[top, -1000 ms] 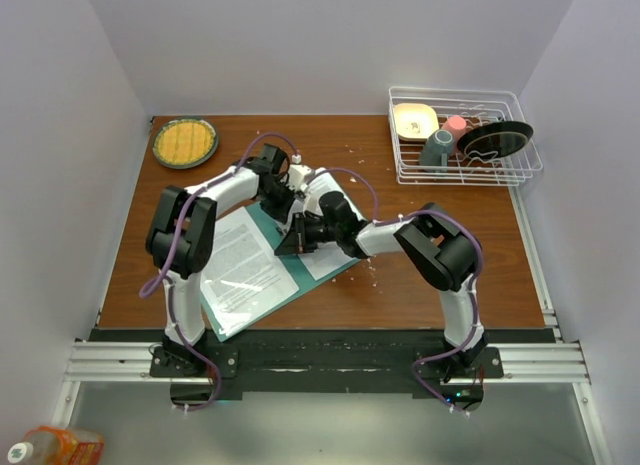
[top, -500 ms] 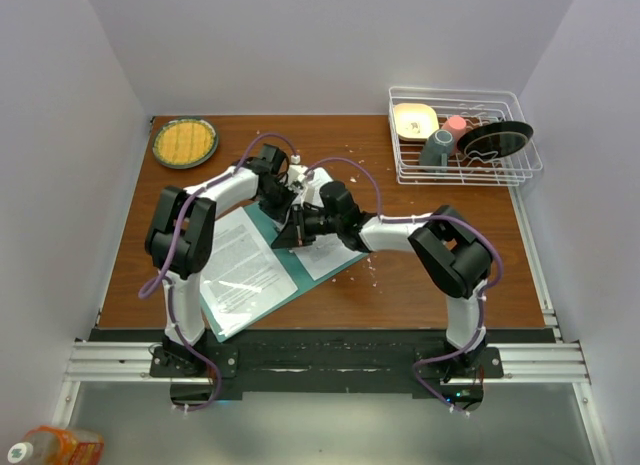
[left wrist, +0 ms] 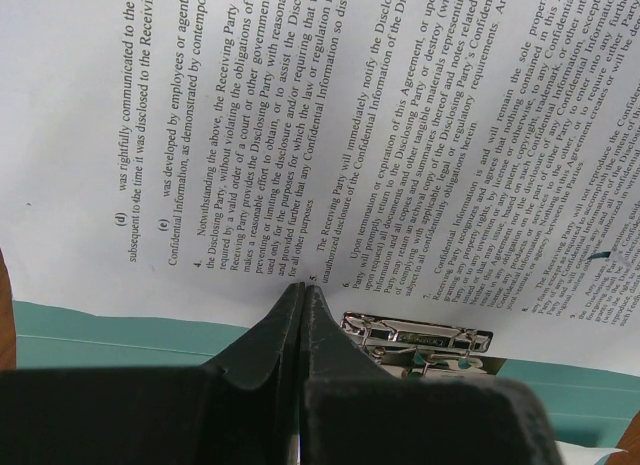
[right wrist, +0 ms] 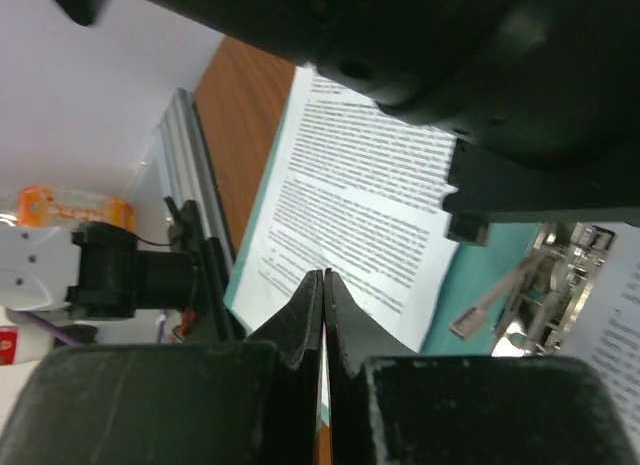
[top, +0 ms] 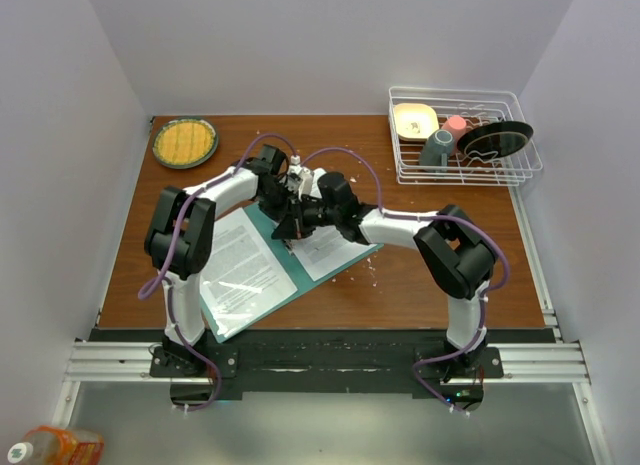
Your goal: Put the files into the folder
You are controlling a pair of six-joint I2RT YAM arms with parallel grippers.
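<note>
Files, two sheets, one folder, closed left pincer, closed right pincer

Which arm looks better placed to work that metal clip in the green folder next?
Probably left. The left gripper, shut, rests at the edge of the files, right beside the clip on the folder. The right gripper, also shut, looks farther from it.

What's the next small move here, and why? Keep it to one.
Probably nudge the sheet toward the metal clip: the left gripper, jaws shut, sits at the sheet's edge, which lies right at the clip on the teal folder.
</note>
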